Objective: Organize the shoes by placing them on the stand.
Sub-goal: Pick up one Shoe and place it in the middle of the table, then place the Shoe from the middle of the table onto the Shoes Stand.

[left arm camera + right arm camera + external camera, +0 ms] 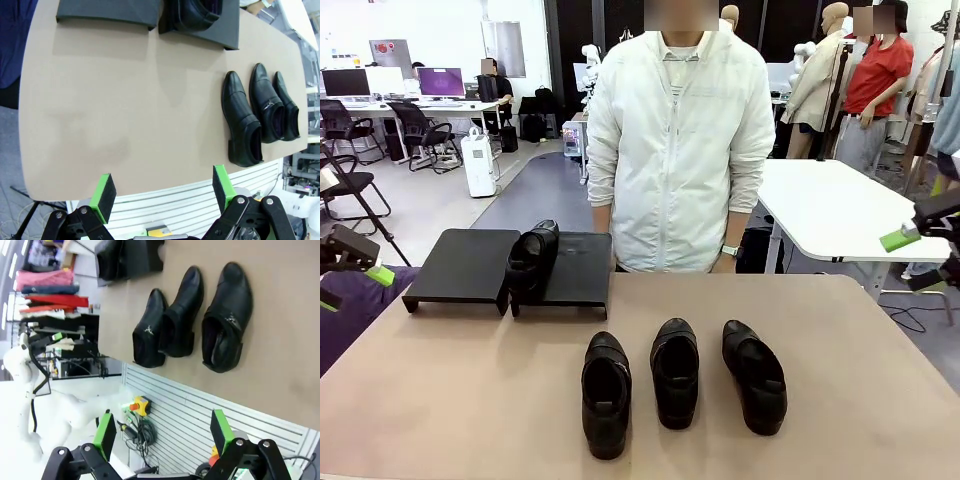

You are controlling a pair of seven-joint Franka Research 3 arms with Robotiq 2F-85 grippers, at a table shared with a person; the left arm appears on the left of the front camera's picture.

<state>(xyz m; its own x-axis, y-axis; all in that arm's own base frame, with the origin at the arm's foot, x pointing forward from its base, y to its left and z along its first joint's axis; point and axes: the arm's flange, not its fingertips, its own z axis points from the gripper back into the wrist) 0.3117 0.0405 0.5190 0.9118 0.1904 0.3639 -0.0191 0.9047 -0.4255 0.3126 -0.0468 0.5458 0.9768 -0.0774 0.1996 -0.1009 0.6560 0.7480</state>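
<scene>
Front view has three glossy black leather slip-ons in a row on the table [440, 400], on the robot's half: the left shoe [606, 393], the middle shoe [675, 372] and the right shoe [754, 376], near one another but apart. Each is smooth and shiny, with a rounded toe and a low heel, and the right wrist view shows a small silver-coloured ornament on two of the vamps. Their long axes run near-to-far, toes toward the person [680, 150] at the far edge and heels toward the robot. The right shoe slants a little, its toe leaning to the left. The fourth shoe [532, 260] sits on the stand [480, 250] at the far left of the table. It lies along the left edge of the right platform [578, 280], just beside the seam with the left platform [450, 272]. Its long axis also runs near-to-far, but which end is the toe I cannot tell. Both platforms are matte black, low and rectangular, with flat tops and short side legs, set side by side. The table top is plain matte beige. The left gripper [350, 285] hangs off the table's left side and the right gripper [912, 262] off its right side, higher up. In the wrist views each is spread wide with nothing held.
</scene>
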